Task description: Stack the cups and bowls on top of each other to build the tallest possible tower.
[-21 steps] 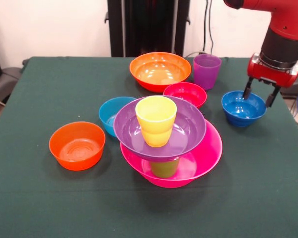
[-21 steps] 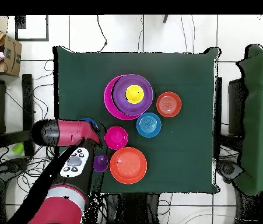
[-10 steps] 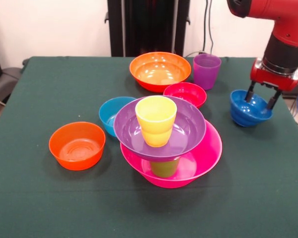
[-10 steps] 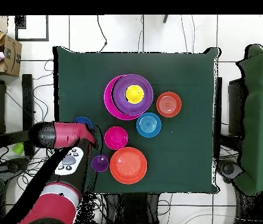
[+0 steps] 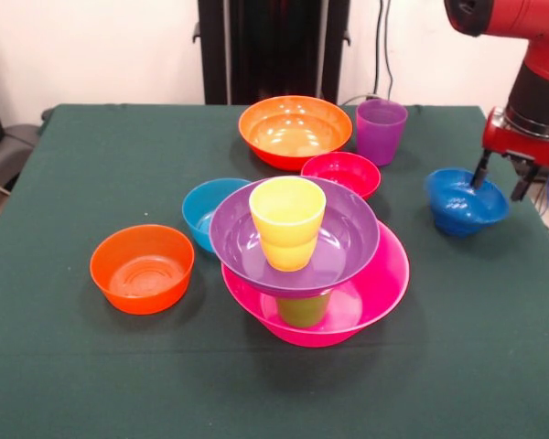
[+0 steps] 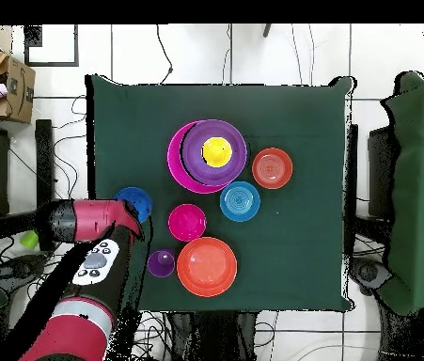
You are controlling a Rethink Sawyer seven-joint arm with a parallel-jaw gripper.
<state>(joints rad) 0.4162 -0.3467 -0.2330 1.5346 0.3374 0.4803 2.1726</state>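
No writing shows on any cup or bowl. The red and black robot claw (image 5: pixel 501 179) stands spread at the right edge of the dark green table (image 5: pixel 73 366), one finger inside the tilted shiny dark blue bowl (image 5: pixel 461 203) and one outside its rim.

The tower stands mid-table: a big pink bowl (image 5: pixel 375 293), a lime green cup (image 5: pixel 304 309) in it, a big purple bowl (image 5: pixel 348 240) on that, and a yellow cup (image 5: pixel 287 221) on top. From above, the green cup is hidden.

Around it sit a light blue bowl (image 5: pixel 201 207), a small orange bowl (image 5: pixel 142 268), a red bowl (image 5: pixel 341 173), a big orange bowl (image 5: pixel 294 131) and a purple cup (image 5: pixel 381 130). The front of the table has lots of open room.
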